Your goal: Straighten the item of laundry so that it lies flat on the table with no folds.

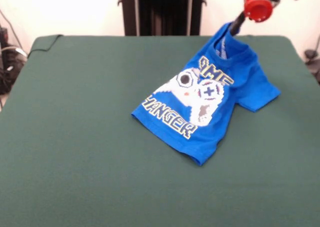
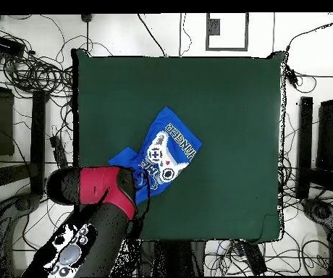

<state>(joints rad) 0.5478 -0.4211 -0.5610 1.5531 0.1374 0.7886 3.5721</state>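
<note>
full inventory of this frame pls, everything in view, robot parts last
bright blue short-sleeved T-shirt with white controller print: 1, blue, on the table's robot-side half, collar end lifted, hem resting on the cloth
large table covered in dark green cloth: 1, dark green, fills most of the front view
cables: many, black, tangled on the floor around the table
black stands: several, around the table
red and black arm: 1, above the table's edge
claw: 1, dark, shut on the shirt's collar

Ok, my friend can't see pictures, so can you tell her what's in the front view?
A small blue T-shirt with a white game controller print is being lifted by its collar by the robot's hand, while its bottom edge rests on a big green table. One sleeve sticks out to the right.
</note>
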